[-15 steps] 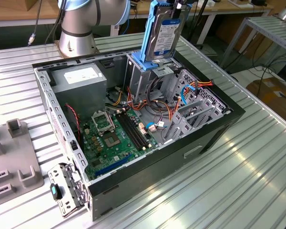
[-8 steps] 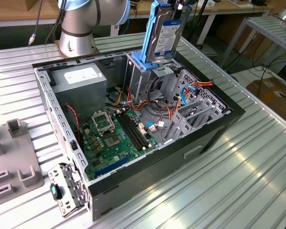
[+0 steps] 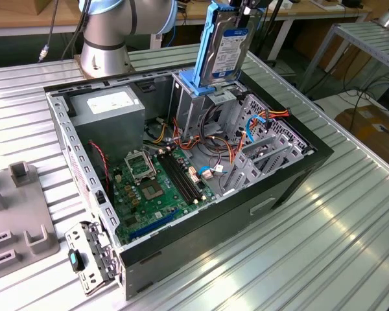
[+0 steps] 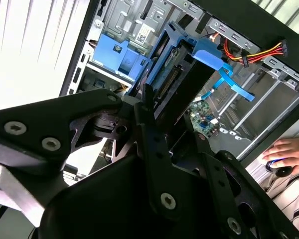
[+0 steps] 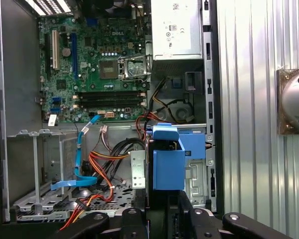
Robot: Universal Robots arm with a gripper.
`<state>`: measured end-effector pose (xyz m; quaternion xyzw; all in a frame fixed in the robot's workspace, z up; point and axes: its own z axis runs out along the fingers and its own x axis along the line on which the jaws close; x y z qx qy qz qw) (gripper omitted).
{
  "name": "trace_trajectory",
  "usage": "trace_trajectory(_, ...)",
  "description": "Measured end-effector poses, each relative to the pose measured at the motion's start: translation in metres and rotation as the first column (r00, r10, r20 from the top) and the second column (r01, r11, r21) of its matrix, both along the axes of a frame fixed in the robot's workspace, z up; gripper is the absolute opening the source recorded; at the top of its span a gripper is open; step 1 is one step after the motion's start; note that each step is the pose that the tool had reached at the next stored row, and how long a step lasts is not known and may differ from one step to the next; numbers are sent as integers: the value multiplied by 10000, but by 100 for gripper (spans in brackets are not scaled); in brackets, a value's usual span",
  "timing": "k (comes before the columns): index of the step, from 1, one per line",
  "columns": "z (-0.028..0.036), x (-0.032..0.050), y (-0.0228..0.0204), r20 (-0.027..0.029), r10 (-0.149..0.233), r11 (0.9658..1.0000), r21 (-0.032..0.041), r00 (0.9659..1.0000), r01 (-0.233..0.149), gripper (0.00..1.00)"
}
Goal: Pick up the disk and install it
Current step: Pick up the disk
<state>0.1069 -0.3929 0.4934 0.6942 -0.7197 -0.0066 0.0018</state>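
The disk (image 3: pixel 223 45), silver-grey with a blue-and-white label and a bright blue frame, hangs upright above the metal drive cage (image 3: pixel 193 110) at the back of the open computer case (image 3: pixel 292 184). My gripper (image 3: pixel 242 10) is shut on its upper end. The disk's lower edge is just over the cage's top opening, beside a second blue bracket (image 4: pixel 118 57) that sits in the cage. In the first wrist view the disk (image 5: pixel 168 164) shows end-on below my gripper (image 5: pixel 164 211), with the bracket (image 5: pixel 195 145) beside it. The disk (image 4: pixel 182 84) reaches away from my fingers (image 4: pixel 149 124).
A grey power supply box (image 3: pixel 110 107) stands beside the cage, and the green motherboard (image 3: pixel 155 184) lies on the case floor. Orange and blue cables (image 3: pixel 249 126) run among empty bays. The arm's base (image 3: pixel 107 39) is behind the case. A grey fixture (image 3: pixel 16 227) lies at the exterior view's left. A person's hand (image 4: pixel 284 152) rests outside.
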Motion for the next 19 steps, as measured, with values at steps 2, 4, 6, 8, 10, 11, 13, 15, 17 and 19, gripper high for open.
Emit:
trace_trajectory(2,0,0,-1,0,0,10000,0,10000,0,35)
trace_trajectory(4,0,0,-3,0,0,10000,0,10000,0,35)
trace_trajectory(6,7,1,-5,-1,0,10000,-4,10000,0,35)
trace_trajectory(8,17,2,-7,-1,0,10000,-3,10000,0,35)
trace_trajectory(10,30,3,-10,-1,0,10000,-2,10000,0,35)
trace_trajectory(11,37,3,-11,-1,0,10000,-3,10000,0,35)
trace_trajectory(13,63,3,-14,-1,0,10000,-5,10000,0,35)
trace_trajectory(15,93,3,-19,-1,0,10000,-4,10000,0,35)
trace_trajectory(17,113,3,-21,-2,0,10000,-5,10000,0,35)
trace_trajectory(19,151,3,-26,-1,0,10000,-9,10000,0,35)
